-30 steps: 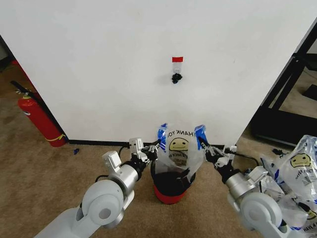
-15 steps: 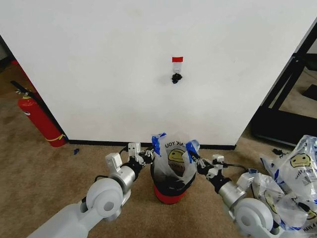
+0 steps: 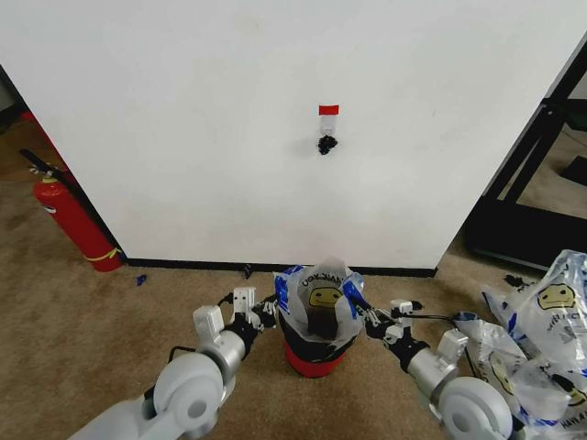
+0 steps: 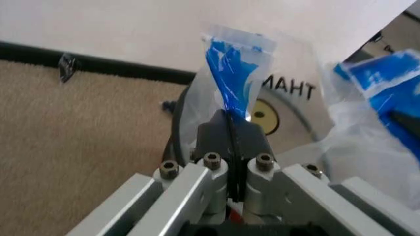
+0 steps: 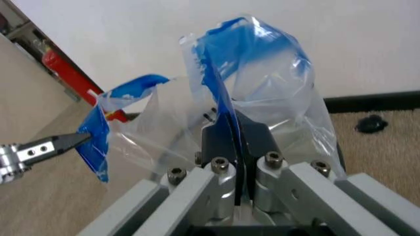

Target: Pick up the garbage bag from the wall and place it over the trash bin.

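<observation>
**Bag stretched over the bin, both grippers pinching its handles**

The white wall [image 3: 183, 128] stands behind, its black hook [image 3: 326, 144] bare. Just before it, the garbage bag [image 3: 319, 295] sits draped into the trash bin [image 3: 312, 353]. The left gripper [image 3: 273, 302] and right gripper [image 3: 359, 308] flank the bin, each with its fingers closed tight on a blue handle.

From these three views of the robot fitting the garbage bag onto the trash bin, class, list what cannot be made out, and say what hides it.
1. Head view: the trash bin's rim and most of its inside, draped by the garbage bag.
2. Head view: whether the bag's mouth wraps the whole rim; the far side is hidden.
3. Left wrist view: the bag's lettering is blurred and partly cut off by folds.
4. Both wrist views: how much plastic the left gripper and right gripper pinch, hidden between shut fingers.
</observation>
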Robot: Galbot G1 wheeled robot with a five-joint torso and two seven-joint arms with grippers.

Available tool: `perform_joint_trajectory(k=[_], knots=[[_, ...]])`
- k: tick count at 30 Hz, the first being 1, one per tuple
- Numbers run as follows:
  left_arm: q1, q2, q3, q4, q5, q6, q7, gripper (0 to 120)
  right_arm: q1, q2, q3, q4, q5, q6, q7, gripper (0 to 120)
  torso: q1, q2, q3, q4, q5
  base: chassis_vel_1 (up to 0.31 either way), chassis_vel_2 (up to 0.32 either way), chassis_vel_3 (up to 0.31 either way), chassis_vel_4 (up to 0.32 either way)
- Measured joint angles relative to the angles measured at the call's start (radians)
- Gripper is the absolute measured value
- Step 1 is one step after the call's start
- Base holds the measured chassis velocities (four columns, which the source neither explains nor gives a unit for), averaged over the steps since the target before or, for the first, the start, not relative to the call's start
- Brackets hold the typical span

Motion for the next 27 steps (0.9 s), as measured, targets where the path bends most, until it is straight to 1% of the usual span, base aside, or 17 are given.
perform_joint_trajectory(k=[3,4,8,12,16,17,20,22,24,27], knots=[[0.041,-0.004,-0.001,0.001,0.021,0.005,-0.018,0,-0.012,-0.002,-0.008,0.027,-0.014,-0.041,0.068,0,0.0,0.0,0.0,-0.0001,0.0001,0.0,0.0,0.0,0.0],[0.041,-0.004,-0.001,0.001,0.021,0.005,-0.018,0,-0.012,-0.002,-0.008,0.027,-0.014,-0.041,0.068,0,0.0,0.0,0.0,-0.0001,0.0001,0.0,0.0,0.0,0.0],[0.079,-0.001,-0.003,-0.012,0.042,0.022,-0.045,0,-0.021,-0.02,0.005,0.076,0.007,-0.118,0.178,0,0.0,0.0,0.0,0.0001,0.0,0.0,0.0,0.0,0.0],[0.085,0.006,-0.005,-0.037,0.042,0.047,-0.07,0,-0.032,-0.043,0.025,0.112,0.027,-0.154,0.211,0,0.0,0.0,0.0,0.0,-0.0002,0.0,0.0,0.0,0.0],[0.077,0.033,-0.004,-0.09,0.014,0.12,-0.106,0,-0.041,-0.07,0.038,0.155,0.034,-0.209,0.222,0,0.0,0.0,0.0,0.0,0.0002,0.0,0.0,0.0,0.0],[0.077,0.033,-0.004,-0.09,0.014,0.12,-0.106,0,-0.041,-0.07,0.038,0.155,0.034,-0.209,0.222,0,0.0,0.0,0.0,0.0,0.0002,0.0,0.0,0.0,0.0],[0.056,0.052,0.013,-0.122,-0.03,0.179,-0.126,0,-0.048,-0.097,0.052,0.192,0.034,-0.295,0.245,0,0.0,0.0,0.0,0.0,0.0002,0.0,0.0,0.0,0.0],[0.038,0.05,0.033,-0.124,-0.044,0.206,-0.132,0,-0.049,-0.109,0.055,0.201,0.034,-0.342,0.267,0,0.0,0.0,0.0,0.0,0.0002,0.0,0.0,0.0,0.0],[0.029,0.044,0.044,-0.116,-0.044,0.21,-0.133,0,-0.049,-0.111,0.055,0.201,0.033,-0.358,0.274,0,0.0,0.0,0.0,0.0,0.0003,0.0,0.0,0.0,0.0],[0.003,0.025,0.089,-0.08,-0.046,0.233,-0.141,0,-0.045,-0.111,0.054,0.2,0.032,-0.411,0.305,0,0.0,0.0,0.0,-0.0001,-0.0001,0.0,0.0,0.0,0.0]])
